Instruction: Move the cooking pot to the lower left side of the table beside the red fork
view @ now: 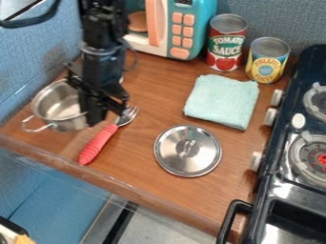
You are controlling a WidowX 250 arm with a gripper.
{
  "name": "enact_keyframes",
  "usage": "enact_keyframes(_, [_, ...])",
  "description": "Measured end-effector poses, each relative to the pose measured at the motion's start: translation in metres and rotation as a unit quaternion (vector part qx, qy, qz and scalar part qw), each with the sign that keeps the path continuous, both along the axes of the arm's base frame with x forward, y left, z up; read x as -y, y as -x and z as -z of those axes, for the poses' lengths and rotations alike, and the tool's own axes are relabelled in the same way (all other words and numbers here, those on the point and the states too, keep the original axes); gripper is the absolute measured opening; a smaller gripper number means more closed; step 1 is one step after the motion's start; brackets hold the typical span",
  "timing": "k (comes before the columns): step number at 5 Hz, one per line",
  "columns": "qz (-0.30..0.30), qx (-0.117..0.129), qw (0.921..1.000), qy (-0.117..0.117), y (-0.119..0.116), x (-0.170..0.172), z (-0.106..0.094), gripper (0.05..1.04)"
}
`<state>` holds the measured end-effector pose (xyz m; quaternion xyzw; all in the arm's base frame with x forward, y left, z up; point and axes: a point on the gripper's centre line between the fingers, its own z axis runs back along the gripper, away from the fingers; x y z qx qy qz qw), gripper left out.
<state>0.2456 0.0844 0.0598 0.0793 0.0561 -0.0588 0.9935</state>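
The cooking pot lies at about 9 o'clock from the gripper, close enough that the gripper's dark lower end overlaps the pot's right-hand rim in the camera view. That closeness is what the coming move turns on. The pot sits upright on the desk near its left edge, with a wire handle jutting toward 7 or 8 o'clock. The red fork is at about 4 o'clock from the pot, its tines toward 1 o'clock and its handle end toward 7, so the pot seems already near its goal (a small shift toward 6 o'clock, I'd guess, would settle it). With the fork's neck just beside the gripper, a wide sweep could nudge it.

Whether the gripper is wide, narrow or holding the pot's rim, I cannot tell; its black parts merge into one dark shape. They also hide the pot's side toward 3 o'clock, so any contact there is hard to judge, as is a second handle on that far side. The arm is cut off at the top edge.
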Motion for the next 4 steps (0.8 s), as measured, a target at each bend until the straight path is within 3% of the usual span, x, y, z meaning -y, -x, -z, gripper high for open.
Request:
enact_keyframes(2, [-0.030,0.006,0.9995,0.001,-0.021,-0.028,0.022,0.070])
enact_keyframes(4, [-0.051,-0.019,0.9985,-0.007,-0.028,-0.054,0.048,0.070])
